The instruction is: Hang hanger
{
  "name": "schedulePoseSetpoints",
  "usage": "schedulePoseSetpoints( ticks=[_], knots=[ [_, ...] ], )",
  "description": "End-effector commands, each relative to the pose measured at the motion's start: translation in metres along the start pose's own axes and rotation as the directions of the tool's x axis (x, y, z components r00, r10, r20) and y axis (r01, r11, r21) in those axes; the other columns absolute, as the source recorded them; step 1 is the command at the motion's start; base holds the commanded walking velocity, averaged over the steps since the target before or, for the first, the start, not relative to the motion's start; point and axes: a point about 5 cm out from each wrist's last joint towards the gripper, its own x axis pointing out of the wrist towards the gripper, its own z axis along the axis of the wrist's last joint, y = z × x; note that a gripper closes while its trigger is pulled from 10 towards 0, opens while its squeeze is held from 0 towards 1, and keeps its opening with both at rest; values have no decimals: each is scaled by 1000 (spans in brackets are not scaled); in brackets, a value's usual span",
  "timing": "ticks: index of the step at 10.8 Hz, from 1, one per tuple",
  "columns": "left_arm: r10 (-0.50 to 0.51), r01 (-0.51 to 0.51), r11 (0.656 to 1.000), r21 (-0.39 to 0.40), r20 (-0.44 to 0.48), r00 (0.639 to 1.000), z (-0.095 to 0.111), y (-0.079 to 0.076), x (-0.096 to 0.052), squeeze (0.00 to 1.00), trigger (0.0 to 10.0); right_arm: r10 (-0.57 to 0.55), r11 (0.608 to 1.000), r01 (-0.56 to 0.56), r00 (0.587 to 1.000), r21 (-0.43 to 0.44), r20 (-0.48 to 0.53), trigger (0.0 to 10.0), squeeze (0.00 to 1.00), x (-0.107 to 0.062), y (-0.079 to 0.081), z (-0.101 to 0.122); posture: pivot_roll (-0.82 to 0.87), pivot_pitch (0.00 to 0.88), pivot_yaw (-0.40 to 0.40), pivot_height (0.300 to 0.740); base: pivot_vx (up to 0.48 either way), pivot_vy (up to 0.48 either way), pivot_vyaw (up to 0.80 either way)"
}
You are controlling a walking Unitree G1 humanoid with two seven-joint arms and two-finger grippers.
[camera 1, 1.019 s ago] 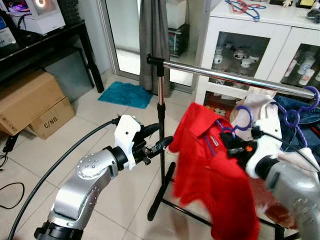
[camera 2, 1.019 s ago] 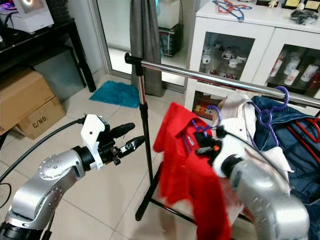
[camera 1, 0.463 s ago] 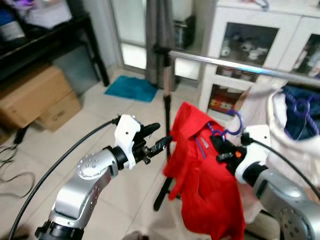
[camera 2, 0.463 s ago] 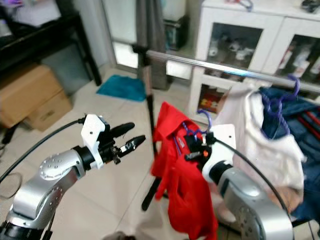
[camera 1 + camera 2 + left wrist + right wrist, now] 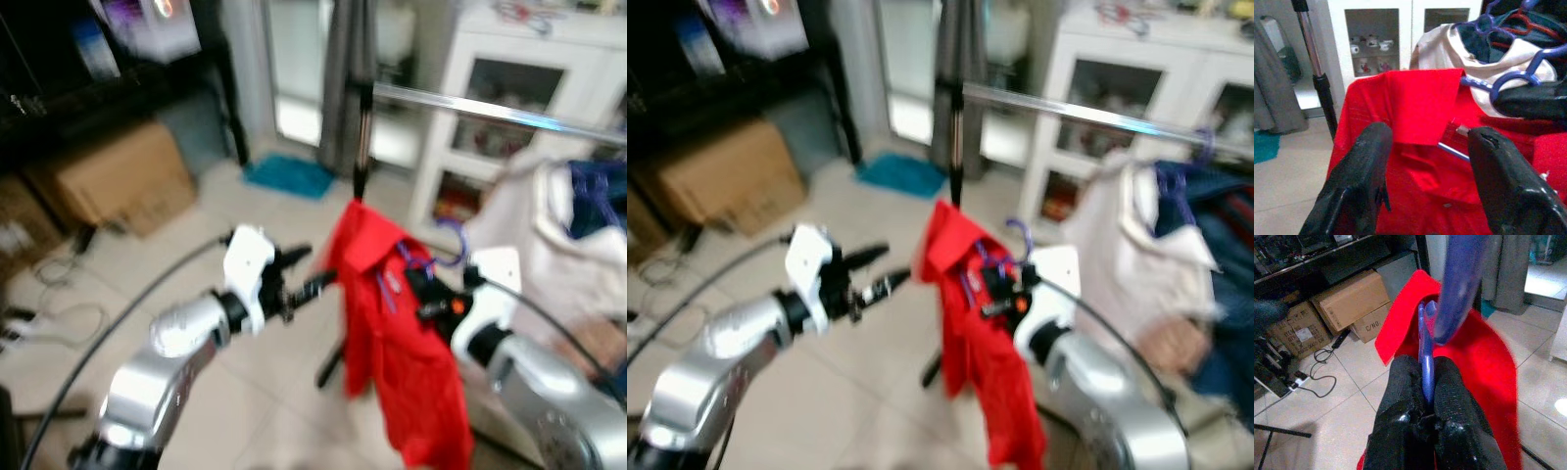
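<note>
The right gripper (image 5: 1422, 396) pinches the purple hanger (image 5: 1426, 357) carrying a red shirt (image 5: 397, 352), below and nearer than the rail (image 5: 490, 110). The left gripper (image 5: 1425, 147) waits spread wide. The hook could miss the rail.

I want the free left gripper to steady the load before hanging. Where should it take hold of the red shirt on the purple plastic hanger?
Probably the folded collar edge of the red shirt, approached head-on from the robot's left. It faces the open left gripper as a flat flap, draped over an arm of the purple plastic hanger, whose neck the right gripper is shut on.
</note>
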Motion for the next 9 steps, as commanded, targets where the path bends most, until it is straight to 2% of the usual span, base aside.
schedulePoseSetpoints(
  ticks=[1, 3, 4, 6, 7, 8, 9],
  knots=[
    [34, -34, 999, 3, 18, 999, 3, 7, 1, 1000, 10000, 41, 999, -40, 997, -21, 69, 0, 0, 1, 5, 13, -25, 0, 40, 740, 0, 0, 0],
    [42, -43, 998, 35, 31, 999, 7, 12, 12, 1000, 10000, 108, 994, -109, 990, 3, 94, 0, 0, 4, 11, 17, -28, 0, 33, 740, 0, 0, 0],
    [43, -45, 998, 37, 45, 998, 9, 14, 23, 1000, 10000, 189, 981, -192, 976, 15, 109, 0, 0, 4, 19, 22, -32, 0, 26, 740, 0, 0, 0],
    [24, -27, 998, 48, 53, 998, 10, 14, 33, 1000, 10000, 263, 964, -265, 958, 4, 111, 0, 0, 2, 27, 25, -35, 0, 20, 740, 0, 0, 0],
    [-2, -1, 998, 66, 43, 999, 8, 13, 40, 694, 10000, 300, 953, -302, 948, 0, 108, 0, 0, 2, 30, 26, -34, 0, 17, 740, 0, 0, 0],
    [-33, 30, 997, 75, 31, 999, 5, 11, 44, 165, 10000, 325, 945, -327, 939, 1, 109, 0, 0, 2, 33, 27, -33, 0, 14, 740, 0, 0, 0],
    [-71, 69, 994, 89, 29, 997, 4, 6, 47, 0, 7922, 338, 940, -340, 935, 4, 108, 0, 0, 3, 35, 27, -34, 0, 13, 740, 0, 0, 0]
  ],
)
